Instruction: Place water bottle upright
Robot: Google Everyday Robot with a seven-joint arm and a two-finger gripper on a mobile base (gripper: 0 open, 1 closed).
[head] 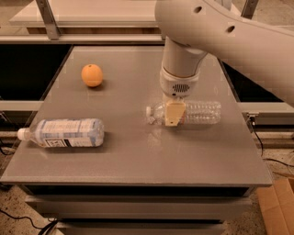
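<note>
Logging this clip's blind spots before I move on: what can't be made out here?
Camera view: the hand, down over the lying water bottle, hides its shoulder.
Camera view: the arm covers the table's far right corner.
Camera view: the cardboard box is cut off by the bottom right edge.

- Arm (239,41): a thick, smooth off-white shell, rounded like a fat tube, with no cables showing.
- Holes (197,8): two small dark round ones set in the arm's shell, well apart.
- Wrist (180,57): a paler white cylinder that ends in a wider, ringed collar (179,82).
- Grille (180,87): a small oval patch of dark dots on the collar's front.
- Gripper (173,118): a tan-yellow blocky part under the collar, narrower at its lower end. It is down at the table (138,156), right of centre, in front of the water bottle (202,111) near its shoulder.
</note>
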